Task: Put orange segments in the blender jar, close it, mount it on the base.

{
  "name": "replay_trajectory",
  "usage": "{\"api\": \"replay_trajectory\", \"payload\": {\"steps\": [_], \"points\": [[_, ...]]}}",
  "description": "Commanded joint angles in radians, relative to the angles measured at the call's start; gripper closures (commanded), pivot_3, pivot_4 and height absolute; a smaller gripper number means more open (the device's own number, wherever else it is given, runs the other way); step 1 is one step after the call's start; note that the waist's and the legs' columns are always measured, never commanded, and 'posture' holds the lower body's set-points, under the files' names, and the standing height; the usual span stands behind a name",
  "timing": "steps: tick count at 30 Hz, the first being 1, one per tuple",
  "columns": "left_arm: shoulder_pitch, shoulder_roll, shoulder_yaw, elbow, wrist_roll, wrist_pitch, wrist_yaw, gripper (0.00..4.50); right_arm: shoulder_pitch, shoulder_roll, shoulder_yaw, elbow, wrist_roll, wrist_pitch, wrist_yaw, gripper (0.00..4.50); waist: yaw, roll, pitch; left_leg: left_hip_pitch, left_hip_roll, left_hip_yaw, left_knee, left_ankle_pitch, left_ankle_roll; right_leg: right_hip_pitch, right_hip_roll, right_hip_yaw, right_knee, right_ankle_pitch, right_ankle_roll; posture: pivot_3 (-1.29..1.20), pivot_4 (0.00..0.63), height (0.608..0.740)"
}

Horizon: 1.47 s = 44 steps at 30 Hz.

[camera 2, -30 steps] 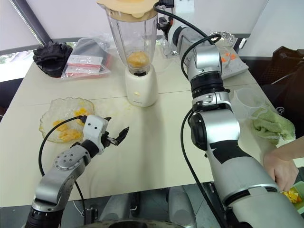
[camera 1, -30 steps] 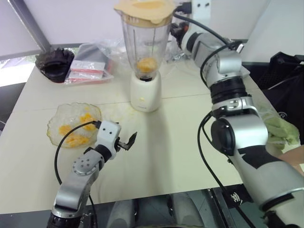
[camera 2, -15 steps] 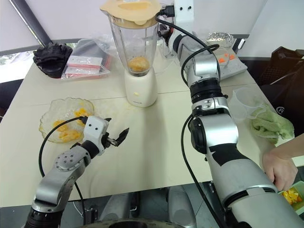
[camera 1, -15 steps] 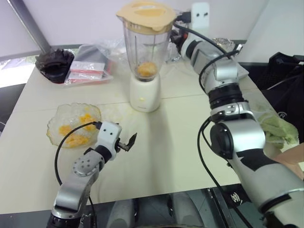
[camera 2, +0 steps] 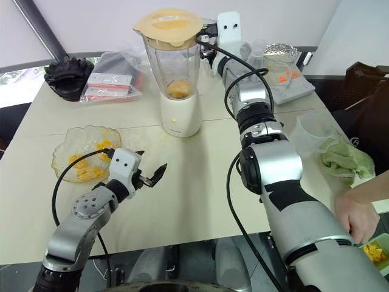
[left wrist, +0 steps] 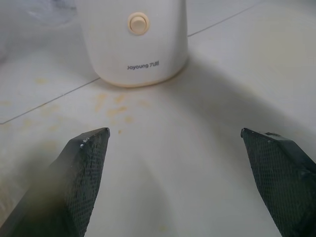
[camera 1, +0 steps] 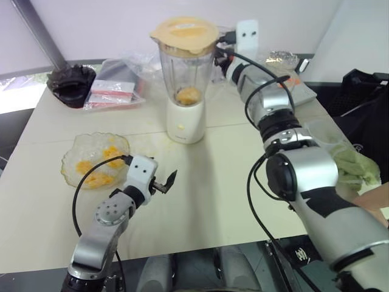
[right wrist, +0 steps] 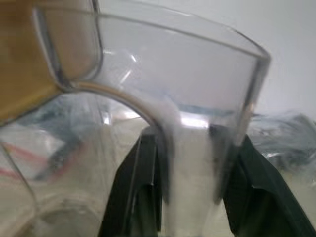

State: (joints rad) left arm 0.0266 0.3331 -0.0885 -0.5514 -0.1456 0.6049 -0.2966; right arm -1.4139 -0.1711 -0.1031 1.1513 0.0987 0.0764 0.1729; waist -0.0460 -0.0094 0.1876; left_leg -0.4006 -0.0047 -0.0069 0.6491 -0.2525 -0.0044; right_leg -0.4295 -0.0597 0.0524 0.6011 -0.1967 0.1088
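The clear blender jar [camera 1: 185, 67] stands upright on the cream base [camera 1: 186, 121], with its cream lid [camera 1: 183, 31] on top. A few orange segments [camera 1: 188, 95] lie at the jar's bottom. More of them sit in a glass bowl [camera 1: 94, 159] at the front left. My right gripper [right wrist: 190, 163] is shut on the jar's handle [right wrist: 197, 128], reaching in from the jar's right side. My left gripper [camera 1: 164, 180] hovers open and empty low over the table, in front of the base [left wrist: 133, 39].
A black object [camera 1: 70, 82] and plastic bags [camera 1: 115, 88] lie at the back left. At the right are a tray with a foil bowl [camera 2: 285, 67], a clear measuring cup [camera 2: 313, 131], a green cloth [camera 2: 346, 161] and a person's hand [camera 2: 355, 216].
My right gripper has lowered the jar; it now sits down on the base. The left arm has not moved.
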Motion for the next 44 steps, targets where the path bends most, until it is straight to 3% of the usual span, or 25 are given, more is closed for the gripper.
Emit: {"api": "replay_trajectory", "payload": {"steps": [1,10,17,24,29,34,37,41,44], "points": [[-0.007,-0.003,-0.001,-0.032,0.007,-0.012,0.005,0.04,-0.021,0.004,0.024,0.056,-0.051,-0.040,-0.016,3.54,0.000,0.000,0.000,0.000,0.000,0.000,0.000,0.000,0.000,0.000,0.000,0.000,0.000,0.000,0.000,0.00,0.150,0.740],[-0.004,-0.003,0.005,-0.039,0.006,-0.004,0.005,0.04,-0.018,0.005,0.025,0.075,-0.054,-0.018,0.025,3.54,-0.001,0.000,0.000,0.002,0.000,0.000,0.000,0.000,0.000,0.001,0.000,0.000,0.000,0.000,0.000,0.00,0.150,0.740],[-0.022,-0.006,0.012,-0.029,-0.011,0.008,-0.006,0.00,-0.001,-0.007,0.026,0.065,-0.070,-0.024,0.049,0.05,-0.004,0.000,0.001,0.001,0.000,0.000,0.000,0.000,0.000,0.000,0.000,0.000,0.000,0.000,0.000,0.00,0.150,0.740],[-0.031,-0.011,0.025,-0.032,-0.029,0.020,-0.005,0.00,0.123,-0.046,0.032,0.007,-0.089,-0.007,0.100,0.05,-0.008,0.000,0.000,-0.004,0.000,-0.001,-0.001,0.000,0.000,-0.004,0.000,0.000,0.000,0.002,0.004,0.00,0.150,0.740],[-0.027,-0.016,0.059,-0.059,-0.050,0.021,0.001,0.00,0.389,-0.141,0.074,-0.329,-0.054,0.101,0.337,0.05,0.004,0.000,0.001,-0.006,0.000,-0.002,0.000,0.000,0.000,-0.003,-0.001,-0.001,-0.001,0.002,0.004,0.00,0.150,0.740],[-0.021,0.033,0.148,-0.135,-0.113,0.078,-0.032,0.00,0.675,-0.359,0.069,-0.867,0.089,0.276,0.667,0.05,0.005,0.001,0.001,-0.007,0.000,-0.001,0.000,0.000,0.000,-0.005,-0.002,-0.001,-0.002,0.002,0.004,0.00,0.150,0.740],[-0.029,0.062,0.224,-0.162,-0.155,0.111,-0.043,0.00,0.775,-0.519,0.032,-1.074,0.187,0.380,0.815,0.05,0.001,0.001,0.001,-0.006,-0.001,-0.001,0.001,0.000,0.000,-0.004,-0.001,-0.001,-0.001,0.002,0.004,0.00,0.150,0.740],[-0.056,0.091,0.269,-0.169,-0.194,0.142,-0.052,0.00,0.844,-0.667,-0.048,-1.251,0.336,0.529,0.924,0.05,0.002,0.000,0.002,-0.002,0.001,-0.001,0.002,0.000,0.000,0.000,0.004,-0.001,-0.002,0.000,0.000,0.00,0.150,0.740],[-0.059,0.106,0.286,-0.180,-0.215,0.157,-0.054,0.00,0.864,-0.720,-0.093,-1.323,0.412,0.608,0.939,0.05,0.001,0.000,0.002,-0.001,0.001,-0.001,0.003,0.000,0.000,0.001,0.004,0.000,-0.002,0.000,-0.001,0.00,0.150,0.740]]}}
